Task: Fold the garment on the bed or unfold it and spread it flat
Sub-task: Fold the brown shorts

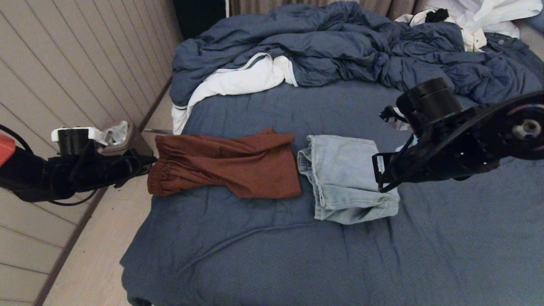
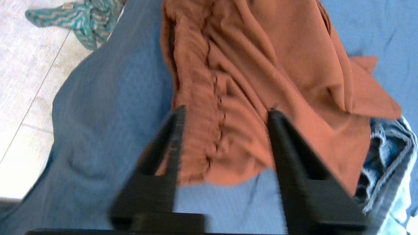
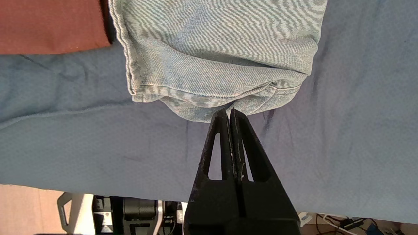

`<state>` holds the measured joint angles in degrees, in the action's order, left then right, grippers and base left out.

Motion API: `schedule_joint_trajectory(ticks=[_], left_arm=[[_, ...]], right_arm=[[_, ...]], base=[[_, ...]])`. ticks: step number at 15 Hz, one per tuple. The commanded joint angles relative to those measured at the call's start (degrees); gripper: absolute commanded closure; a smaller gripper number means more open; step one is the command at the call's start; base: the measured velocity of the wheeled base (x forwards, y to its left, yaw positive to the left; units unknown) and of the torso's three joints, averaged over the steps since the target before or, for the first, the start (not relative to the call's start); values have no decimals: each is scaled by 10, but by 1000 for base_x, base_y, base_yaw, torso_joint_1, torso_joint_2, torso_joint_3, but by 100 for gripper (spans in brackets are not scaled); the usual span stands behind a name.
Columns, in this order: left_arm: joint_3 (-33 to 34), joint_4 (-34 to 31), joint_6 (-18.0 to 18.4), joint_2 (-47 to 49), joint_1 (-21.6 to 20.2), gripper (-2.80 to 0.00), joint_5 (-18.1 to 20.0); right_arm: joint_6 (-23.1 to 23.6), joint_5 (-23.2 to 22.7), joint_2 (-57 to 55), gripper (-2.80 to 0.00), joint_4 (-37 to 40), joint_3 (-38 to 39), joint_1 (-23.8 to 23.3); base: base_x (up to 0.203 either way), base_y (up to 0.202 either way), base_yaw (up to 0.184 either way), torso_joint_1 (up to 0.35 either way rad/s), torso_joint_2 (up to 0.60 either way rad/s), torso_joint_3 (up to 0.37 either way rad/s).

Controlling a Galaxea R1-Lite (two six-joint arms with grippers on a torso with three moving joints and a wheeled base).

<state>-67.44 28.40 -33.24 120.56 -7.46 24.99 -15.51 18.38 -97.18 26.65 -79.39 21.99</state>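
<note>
Slate-blue bed (image 1: 263, 238) carries rust shorts (image 1: 225, 163) at its left edge, beside folded denim shorts (image 1: 346, 182). Left gripper (image 2: 225, 112) hovers over the elastic waistband, fingers spread, nothing held. Right gripper (image 3: 230, 112) is pressed together, empty. Fabric looks light, limp, prone to bunching; pinch the waistband corner.

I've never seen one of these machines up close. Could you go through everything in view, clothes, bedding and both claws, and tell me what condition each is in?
rust-brown shorts: folded, a bit rumpled, flat on the sheet.
light denim shorts: folded, beside the brown pair.
bed: sheet mildly creased.
blue duvet: bunched at the far end.
white linens: crumpled.
left gripper: open, over the brown waistband.
right gripper: shut, empty, at the denim edge.
</note>
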Motion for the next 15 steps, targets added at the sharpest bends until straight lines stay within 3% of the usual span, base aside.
schedule_joint_trajectory(ticks=[1,6,12,15], left_arm=[[-35,0,-3,38,0,-280,-1],[-100,-27,-3,95,-5,-280,-4],[-121,-34,-5,133,3,-280,-1],[-121,-35,-34,131,22,-280,-1]], right_arm=[[1,1,-6,0,0,-1,-2],[-1,-2,-31,0,-3,-4,-1],[-2,-5,-48,0,-7,-8,-1],[-2,-6,-55,0,-34,0,-2]], base=[[0,0,0,0,0,0],[0,0,0,0,0,0],[0,0,0,0,0,0],[0,0,0,0,0,0]])
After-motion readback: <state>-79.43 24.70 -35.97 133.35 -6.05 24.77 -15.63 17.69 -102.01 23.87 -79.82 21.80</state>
